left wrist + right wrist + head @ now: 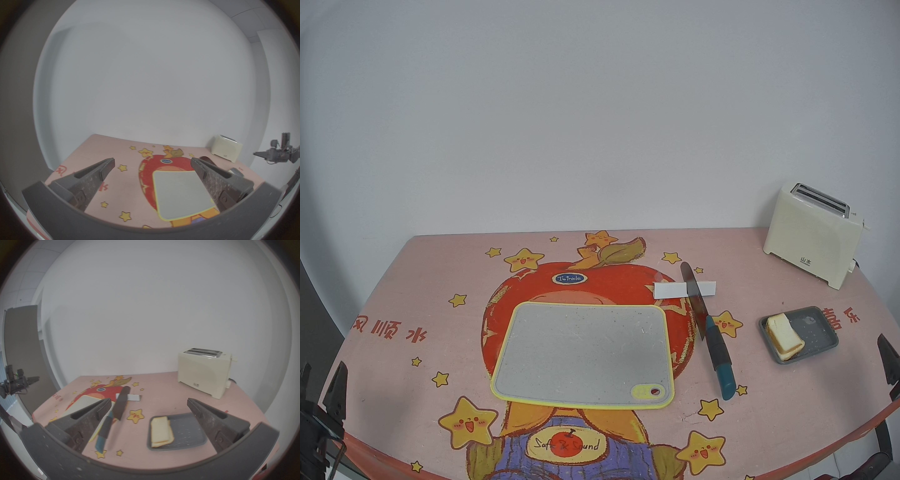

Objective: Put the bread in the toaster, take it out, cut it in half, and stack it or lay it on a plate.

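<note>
Left gripper (pixel 152 161) apart, facing cutting board (pixel 179 187), right gripper (pixel 149 401) apart, facing bread (pixel 161 430) on plate (pixel 187 432), knife (pixel 112 416) beside

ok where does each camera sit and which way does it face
left wrist: on the left arm, looking past the open left gripper over the cutting board.
right wrist: on the right arm, past the open right gripper at bread and toaster.
head: on the head, forward and down at the table; gripper tips at lower corners.
shared: toaster in all three.
</note>
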Tool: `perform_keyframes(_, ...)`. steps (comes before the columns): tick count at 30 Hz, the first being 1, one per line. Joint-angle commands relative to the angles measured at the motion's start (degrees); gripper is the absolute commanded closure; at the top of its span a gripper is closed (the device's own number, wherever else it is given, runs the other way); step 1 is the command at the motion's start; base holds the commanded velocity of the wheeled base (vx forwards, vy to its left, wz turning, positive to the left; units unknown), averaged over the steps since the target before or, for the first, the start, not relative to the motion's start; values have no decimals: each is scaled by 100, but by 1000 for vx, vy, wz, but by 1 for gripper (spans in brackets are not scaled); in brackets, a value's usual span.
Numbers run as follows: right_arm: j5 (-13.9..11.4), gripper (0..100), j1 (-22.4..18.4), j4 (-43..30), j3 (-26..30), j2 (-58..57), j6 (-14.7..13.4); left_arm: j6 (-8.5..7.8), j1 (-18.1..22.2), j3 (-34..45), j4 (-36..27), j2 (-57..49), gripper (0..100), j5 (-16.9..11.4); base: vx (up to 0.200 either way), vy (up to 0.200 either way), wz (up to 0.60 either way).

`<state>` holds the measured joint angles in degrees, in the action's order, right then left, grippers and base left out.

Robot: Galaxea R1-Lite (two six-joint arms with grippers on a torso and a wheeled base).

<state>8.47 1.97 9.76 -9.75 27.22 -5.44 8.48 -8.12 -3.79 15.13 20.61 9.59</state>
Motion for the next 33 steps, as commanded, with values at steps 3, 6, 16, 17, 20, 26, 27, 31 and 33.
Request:
perform_keyframes(3,-21,0,-197,-256,870,-1509,175,-286,3,379,-1126,-1534,0,-133,0,0,0)
perform_keyframes(6,-408,0,-189,-1284,773,-2423,157,-207,3,379,-1170,-1508,0,-458,0,0,0)
perform_keyframes(16,-557,0,-197,-862,949,-2722,219,-330,3,379,-1170,-1508,0,-581,0,0,0)
perform_keyframes(17,-540,0,-206,-862,949,-2722,236,-506,3,379,-1258,-1508,0,-529,0,0,0)
perform_keyframes(20,-531,0,-206,-871,949,-2722,236,-550,12,379,-1284,-1508,0,-538,0,0,0)
perform_keyframes(26,-865,0,-171,-1012,966,-2722,482,-813,3,379,-1486,-1499,0,-872,0,0,0)
perform_keyframes(27,-1058,0,-171,-1029,966,-2722,570,-813,3,379,-1513,-1499,0,-951,0,0,0)
perform_keyframes(31,-1076,0,-189,-1038,949,-2722,517,-734,12,379,-1478,-1517,0,-872,0,0,0)
perform_keyframes(33,-926,0,-197,-1047,949,-2722,456,-725,21,379,-1486,-1508,0,-863,0,0,0)
